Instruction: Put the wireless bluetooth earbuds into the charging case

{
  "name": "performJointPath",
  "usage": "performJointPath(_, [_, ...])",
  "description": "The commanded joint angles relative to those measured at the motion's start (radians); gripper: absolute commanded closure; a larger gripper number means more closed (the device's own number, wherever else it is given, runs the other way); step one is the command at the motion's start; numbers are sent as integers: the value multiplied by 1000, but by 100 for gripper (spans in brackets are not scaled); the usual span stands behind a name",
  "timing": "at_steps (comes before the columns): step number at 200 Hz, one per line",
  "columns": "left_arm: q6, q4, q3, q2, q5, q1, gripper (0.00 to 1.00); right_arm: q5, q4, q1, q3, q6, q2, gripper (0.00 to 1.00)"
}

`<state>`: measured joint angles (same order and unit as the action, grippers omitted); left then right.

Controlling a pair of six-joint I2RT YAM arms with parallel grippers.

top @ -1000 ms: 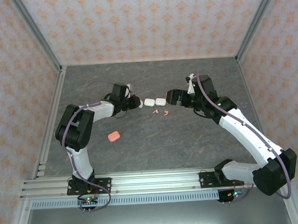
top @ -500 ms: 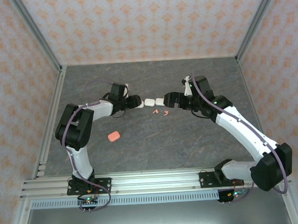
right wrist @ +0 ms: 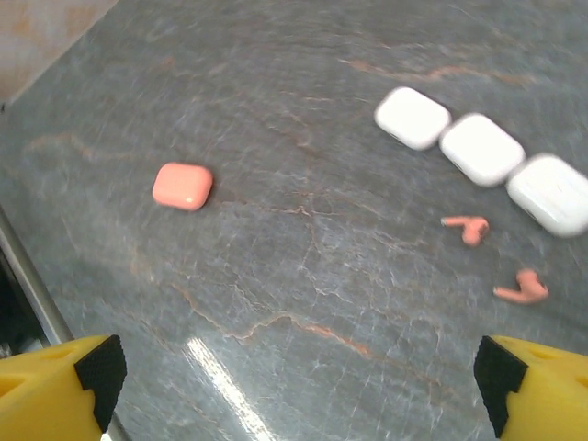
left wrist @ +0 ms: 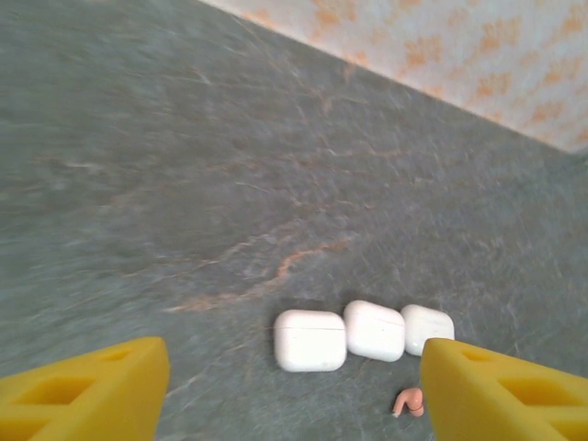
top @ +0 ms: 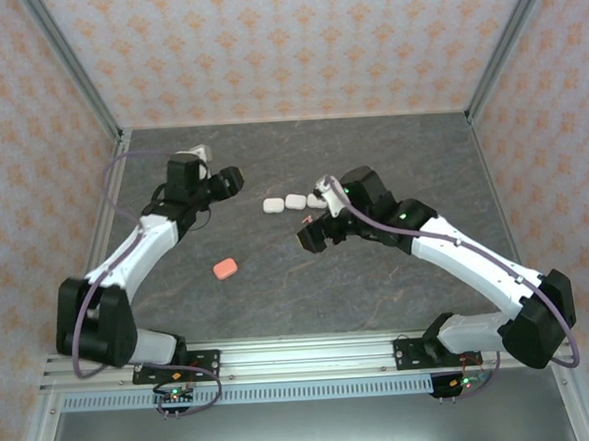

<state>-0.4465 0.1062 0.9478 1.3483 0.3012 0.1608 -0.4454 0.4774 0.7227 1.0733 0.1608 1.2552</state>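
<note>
Well under way, by the look: over the grey marbled table (top: 390, 156), the left gripper (top: 225, 180) and right gripper (top: 312, 236) both hang spread wide, holding nothing. Three white pebble-shaped cases (right wrist: 480, 147) and one salmon-pink case (right wrist: 182, 185) look shut, two tiny salmon-pink stemmed earbuds (right wrist: 466, 228) lying loose just beside the white row. The right wrist view gets both earbuds; the left wrist view catches one.

Grey marbled table (top: 389, 146), peach-patterned walls (top: 285, 43)
</note>
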Motion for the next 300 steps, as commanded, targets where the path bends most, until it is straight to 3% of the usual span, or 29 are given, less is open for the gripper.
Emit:
performJointPath(1, [-58, 155, -73, -119, -113, -36, 25, -19, -59, 59, 15, 272, 58, 1])
performJointPath(63, [-118, 276, -236, -460, -200, -176, 9, -6, -80, 207, 198, 575, 387, 1])
performJointPath(121, [-121, 305, -281, -534, -149, -296, 4, -9, -48, 296, 417, 737, 701, 0])
performJointPath(164, [-121, 304, -299, -539, -111, -351, 4, -39, 44, 309, 636, 771, 916, 13])
performJointPath(213, [-116, 315, -321, -558, -92, -375, 4, -55, 150, 311, 821, 790, 1080, 20])
performJointPath(251, [-115, 326, -326, -575, -90, -378, 4, -35, 182, 311, 889, 772, 1141, 29])
performJointPath(300, [-117, 338, -320, -583, -72, -379, 4, 54, 227, 308, 877, 819, 1139, 48])
